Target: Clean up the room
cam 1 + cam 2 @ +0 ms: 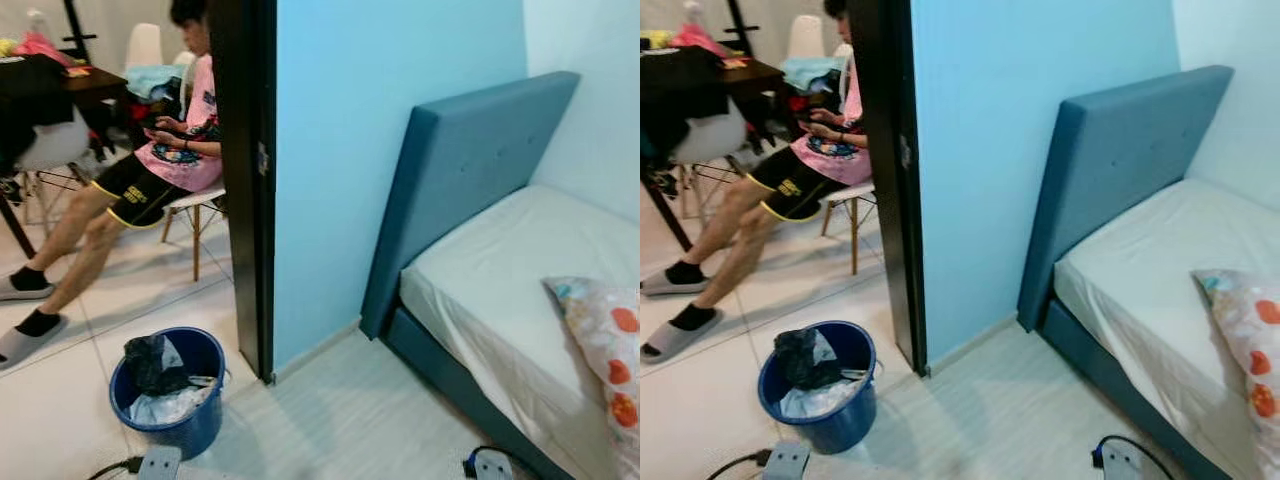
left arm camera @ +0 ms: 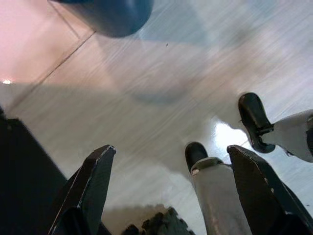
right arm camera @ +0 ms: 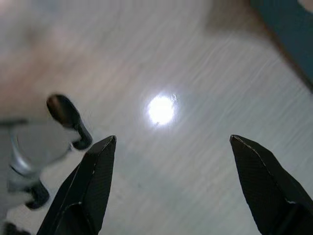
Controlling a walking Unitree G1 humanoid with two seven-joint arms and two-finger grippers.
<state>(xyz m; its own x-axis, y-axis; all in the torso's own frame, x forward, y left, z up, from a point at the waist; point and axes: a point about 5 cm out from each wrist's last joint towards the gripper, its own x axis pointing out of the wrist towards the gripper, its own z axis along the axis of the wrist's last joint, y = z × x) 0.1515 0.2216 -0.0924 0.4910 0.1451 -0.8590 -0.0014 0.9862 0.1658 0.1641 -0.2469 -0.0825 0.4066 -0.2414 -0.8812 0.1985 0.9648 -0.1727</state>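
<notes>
Home bedroom: bed [image 1: 520,260], pillow [image 1: 605,345]

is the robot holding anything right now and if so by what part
Nothing is held. The left gripper and the right gripper both hang open over bare floor, with nothing between their fingers.

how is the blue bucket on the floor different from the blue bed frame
The bucket is a glossy deep blue, while the bed frame is a matte, muted grey-blue that looks padded. The bucket is round and open-topped with a black bag and pale scraps inside; the bed frame is flat-sided and carries a white mattress. The bucket stands by the dark door frame; the bed frame sits against the light blue wall. Both rest on the pale floor.
</notes>
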